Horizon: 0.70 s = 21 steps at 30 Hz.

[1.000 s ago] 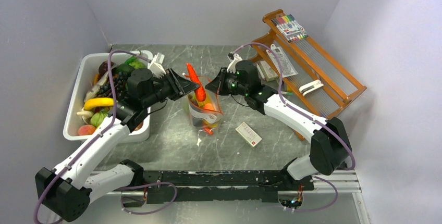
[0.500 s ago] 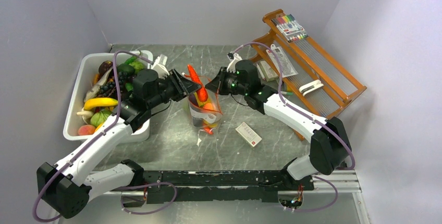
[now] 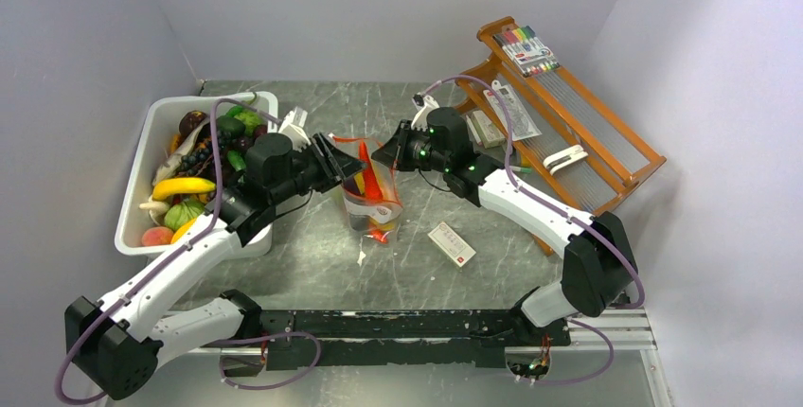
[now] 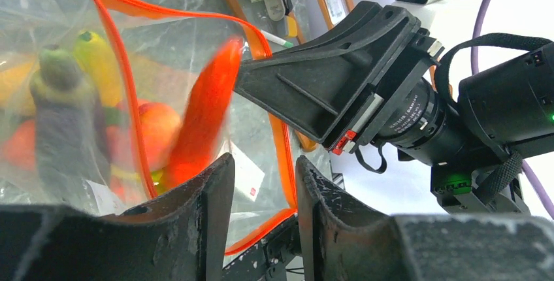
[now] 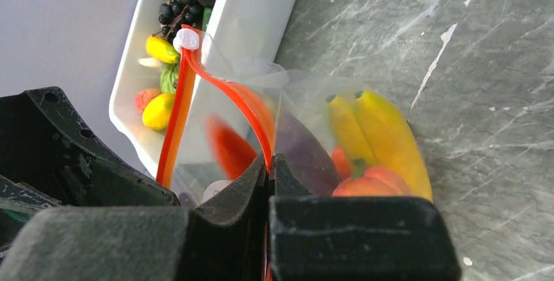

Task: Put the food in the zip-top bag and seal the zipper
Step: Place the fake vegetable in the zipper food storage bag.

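The zip-top bag [image 3: 371, 206] stands mouth-up at mid table, holding a banana [image 5: 385, 137], an eggplant [image 5: 302, 151] and a peach [image 5: 366, 180]. My right gripper [image 3: 386, 153] is shut on the far side of its red-orange zipper [image 5: 264, 131], holding the mouth wide. An orange carrot [image 3: 367, 172] points down inside the mouth, blurred and free of any finger in the left wrist view [image 4: 202, 117]. My left gripper [image 3: 343, 167] hangs just left of the mouth, open with nothing between its fingertips [image 4: 264, 170]. More food fills the white tub [image 3: 140, 213].
A small white-and-red box [image 3: 452, 243] lies right of the bag. A wooden rack [image 3: 606, 156] with a markers pack [image 3: 526, 47] leans at the back right. The white tub sits along the left wall under my left arm.
My left gripper, shut on the carrot above the bag a second ago, has opened. The carrot has dropped lower into the bag's mouth. The right gripper has not moved.
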Each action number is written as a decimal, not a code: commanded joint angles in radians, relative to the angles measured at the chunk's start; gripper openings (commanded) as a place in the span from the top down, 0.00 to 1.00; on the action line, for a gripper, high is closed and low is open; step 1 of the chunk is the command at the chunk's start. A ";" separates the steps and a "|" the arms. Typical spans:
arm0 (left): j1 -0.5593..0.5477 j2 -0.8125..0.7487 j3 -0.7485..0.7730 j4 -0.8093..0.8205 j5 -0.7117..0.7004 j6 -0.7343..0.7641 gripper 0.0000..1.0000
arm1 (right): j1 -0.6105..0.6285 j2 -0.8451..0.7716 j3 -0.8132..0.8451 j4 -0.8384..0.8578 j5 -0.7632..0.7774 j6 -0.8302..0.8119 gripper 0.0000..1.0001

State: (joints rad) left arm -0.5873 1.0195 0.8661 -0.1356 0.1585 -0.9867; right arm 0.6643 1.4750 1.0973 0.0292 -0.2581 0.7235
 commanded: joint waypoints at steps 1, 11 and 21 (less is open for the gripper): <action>-0.010 -0.021 0.003 -0.026 -0.032 0.023 0.61 | 0.006 0.001 0.031 0.008 0.003 0.001 1.00; -0.017 -0.050 -0.002 -0.009 -0.036 0.082 0.57 | 0.006 -0.012 0.026 0.003 0.012 -0.003 1.00; -0.020 -0.075 0.147 -0.224 -0.281 0.357 0.23 | 0.006 -0.044 0.003 0.001 0.034 -0.016 1.00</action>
State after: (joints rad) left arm -0.6003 0.9371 0.9085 -0.2306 0.0372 -0.7685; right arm 0.6647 1.4723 1.0973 0.0261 -0.2466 0.7216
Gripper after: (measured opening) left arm 0.729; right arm 0.006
